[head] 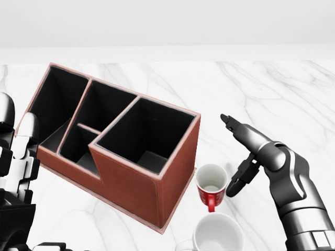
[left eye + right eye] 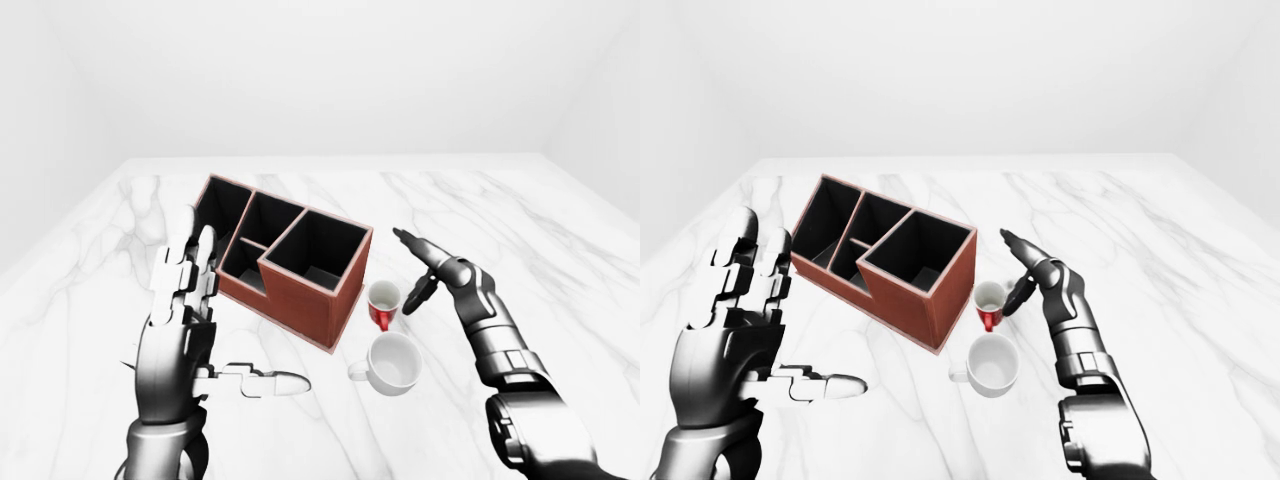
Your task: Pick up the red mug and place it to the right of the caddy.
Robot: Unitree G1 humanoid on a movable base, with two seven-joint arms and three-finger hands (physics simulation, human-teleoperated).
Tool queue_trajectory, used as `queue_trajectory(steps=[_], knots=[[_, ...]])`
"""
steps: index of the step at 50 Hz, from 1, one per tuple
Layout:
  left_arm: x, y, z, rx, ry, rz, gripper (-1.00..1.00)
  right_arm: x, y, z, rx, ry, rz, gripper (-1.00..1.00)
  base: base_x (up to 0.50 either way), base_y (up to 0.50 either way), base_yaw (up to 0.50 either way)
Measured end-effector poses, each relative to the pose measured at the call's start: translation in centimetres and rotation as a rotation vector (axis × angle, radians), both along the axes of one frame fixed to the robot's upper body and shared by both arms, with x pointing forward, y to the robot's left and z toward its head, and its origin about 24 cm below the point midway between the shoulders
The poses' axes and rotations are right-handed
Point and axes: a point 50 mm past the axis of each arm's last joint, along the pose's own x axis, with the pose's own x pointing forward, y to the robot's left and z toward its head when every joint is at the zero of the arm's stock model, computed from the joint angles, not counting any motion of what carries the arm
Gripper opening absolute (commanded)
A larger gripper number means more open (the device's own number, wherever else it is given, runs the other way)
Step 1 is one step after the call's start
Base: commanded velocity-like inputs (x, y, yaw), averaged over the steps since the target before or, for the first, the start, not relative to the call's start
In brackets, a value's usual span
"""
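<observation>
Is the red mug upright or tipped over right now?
Upright. The red mug stands on the marble with its round white mouth facing up, beside the caddy; the right hand is open and off it.
</observation>
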Motion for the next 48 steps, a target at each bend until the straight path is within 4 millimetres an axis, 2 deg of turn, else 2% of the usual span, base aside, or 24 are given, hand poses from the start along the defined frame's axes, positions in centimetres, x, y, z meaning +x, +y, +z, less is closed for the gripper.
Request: queue_trajectory(steps=[13, 22, 32, 41, 48], knots=[[0.1, 0.0, -0.2, -0.001, 0.008, 0.002, 1.0, -0.9, -0.5, 1.7, -0.036, -0.044, 0.044, 1.0, 0.0, 0.0, 0.0], [0.1, 0.0, -0.2, -0.001, 0.012, 0.001, 1.0, -1.5, 0.3, 5.9, -0.066, -0.138, 0.144, 1.0, 0.0, 0.0, 0.0], [0.1, -0.1, -0.2, 0.001, 0.011, -0.002, 1.0, -2.4, 1.1, 9.9, -0.114, -0.312, 0.173, 1.0, 0.0, 0.0, 0.0], [0.1, -0.2, -0.2, 0.002, 0.011, -0.005, 1.0, -4.4, 1.8, 14.3, -0.16, -0.526, 0.195, 1.0, 0.0, 0.0, 0.0], [0.0, -0.1, -0.1, 0.003, 0.005, -0.005, 1.0, -6.8, 2.3, 16.1, -0.16, -0.654, 0.212, 1.0, 0.0, 0.0, 0.0]])
